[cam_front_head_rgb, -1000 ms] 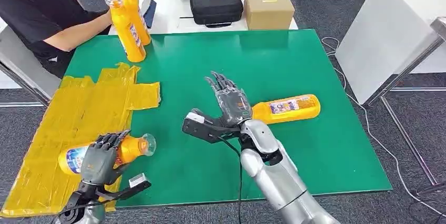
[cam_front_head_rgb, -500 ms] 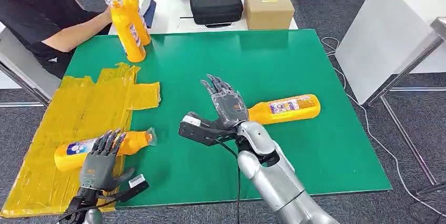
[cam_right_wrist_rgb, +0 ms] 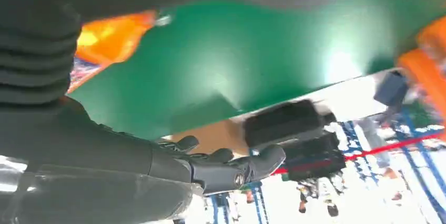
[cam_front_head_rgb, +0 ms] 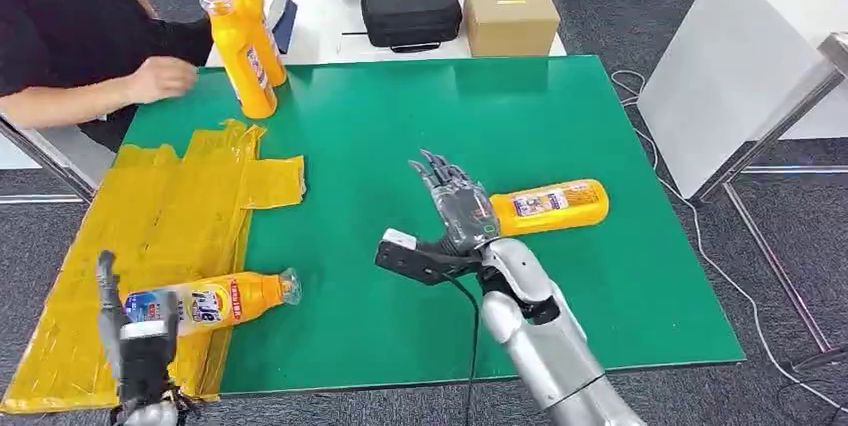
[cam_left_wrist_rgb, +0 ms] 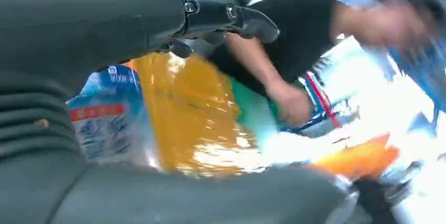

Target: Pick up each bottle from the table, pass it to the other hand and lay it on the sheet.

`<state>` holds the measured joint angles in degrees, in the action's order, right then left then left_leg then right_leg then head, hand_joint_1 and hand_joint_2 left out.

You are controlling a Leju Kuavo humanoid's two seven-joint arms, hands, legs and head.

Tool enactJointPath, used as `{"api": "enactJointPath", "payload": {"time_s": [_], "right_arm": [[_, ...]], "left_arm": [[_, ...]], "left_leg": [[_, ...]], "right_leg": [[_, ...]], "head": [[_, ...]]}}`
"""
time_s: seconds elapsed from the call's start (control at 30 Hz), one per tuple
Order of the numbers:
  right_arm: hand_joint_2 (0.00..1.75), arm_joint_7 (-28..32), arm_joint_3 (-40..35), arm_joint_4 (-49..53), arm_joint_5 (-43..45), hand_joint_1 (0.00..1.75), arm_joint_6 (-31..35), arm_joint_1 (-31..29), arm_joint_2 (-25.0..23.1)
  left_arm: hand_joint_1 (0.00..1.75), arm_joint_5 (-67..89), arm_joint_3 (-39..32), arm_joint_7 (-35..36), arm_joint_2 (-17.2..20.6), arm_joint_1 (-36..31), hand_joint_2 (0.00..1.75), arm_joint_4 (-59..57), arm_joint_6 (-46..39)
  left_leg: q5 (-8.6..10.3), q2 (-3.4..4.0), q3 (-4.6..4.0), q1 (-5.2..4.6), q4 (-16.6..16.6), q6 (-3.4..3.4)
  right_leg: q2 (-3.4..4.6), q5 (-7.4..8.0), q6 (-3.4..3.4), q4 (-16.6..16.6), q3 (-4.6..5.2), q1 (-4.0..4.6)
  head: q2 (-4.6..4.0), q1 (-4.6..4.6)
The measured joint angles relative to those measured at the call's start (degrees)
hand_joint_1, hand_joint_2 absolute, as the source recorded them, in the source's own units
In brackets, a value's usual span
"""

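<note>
Bottle (cam_front_head_rgb: 205,303) lies on its side at the near right edge of the yellow sheet (cam_front_head_rgb: 150,216), neck poking over the green table (cam_front_head_rgb: 560,106). Left hand (cam_front_head_rgb: 135,346) sits just near of it, apart, blurred; finger state cannot be told. Right hand (cam_front_head_rgb: 455,208) hovers mid-table, fingers spread, empty, just left of a second lying bottle (cam_front_head_rgb: 550,206). Two upright bottles (cam_front_head_rgb: 243,41) stand far left beside a person's hand (cam_front_head_rgb: 160,76).

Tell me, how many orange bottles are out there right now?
4. Two bottles stand upright at the green table's far left corner, near a person's hand. One lies on the yellow sheet's edge. One lies on the table beside the right hand.
</note>
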<state>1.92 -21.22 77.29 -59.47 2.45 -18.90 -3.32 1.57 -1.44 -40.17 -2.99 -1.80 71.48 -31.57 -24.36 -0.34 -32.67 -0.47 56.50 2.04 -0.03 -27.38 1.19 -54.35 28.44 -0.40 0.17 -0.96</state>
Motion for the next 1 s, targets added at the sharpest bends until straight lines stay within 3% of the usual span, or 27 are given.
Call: {"api": "enactJointPath", "payload": {"time_s": [0.03,0.3,0.7,1.0], "right_arm": [[1.75,0.53,0.94,0.0,-0.02,0.0,-0.3,0.08,0.76],[1.75,2.38,5.27,-2.08,-1.25,0.0,0.2,0.18,6.38],[1.75,3.82,7.69,-8.63,-4.67,0.0,-1.85,-0.6,9.65],[1.75,5.2,4.55,-19.75,-3.06,0.0,-5.24,-6.85,14.86]], "left_arm": [[0.0,-4.27,0.19,-0.04,0.33,0.64,0.0,2.47,2.55],[0.0,-11.54,-0.46,0.33,2.36,1.63,0.0,10.55,17.96],[0.0,-11.73,-2.03,1.7,2.99,-1.6,0.0,8.86,20.99],[0.0,-12.5,-3.7,1.58,3.28,-3.21,0.0,5.56,22.65]], "left_leg": [[0.0,-0.02,0.0,0.0,0.0,0.0],[0.01,-0.04,0.01,-0.01,0.0,0.01],[0.01,-0.01,0.01,-0.01,0.01,0.0],[0.02,-0.01,0.0,-0.08,0.01,0.02]], "right_leg": [[-0.01,0.0,0.0,0.0,0.0,0.0],[-0.03,0.01,0.01,0.0,-0.03,-0.01],[-0.01,0.01,0.01,0.0,-0.03,0.02],[-0.02,0.04,0.05,-0.01,-0.07,-0.01]], "head": [[0.0,-0.04],[0.02,-0.02],[0.0,0.0],[0.0,-0.02]]}}
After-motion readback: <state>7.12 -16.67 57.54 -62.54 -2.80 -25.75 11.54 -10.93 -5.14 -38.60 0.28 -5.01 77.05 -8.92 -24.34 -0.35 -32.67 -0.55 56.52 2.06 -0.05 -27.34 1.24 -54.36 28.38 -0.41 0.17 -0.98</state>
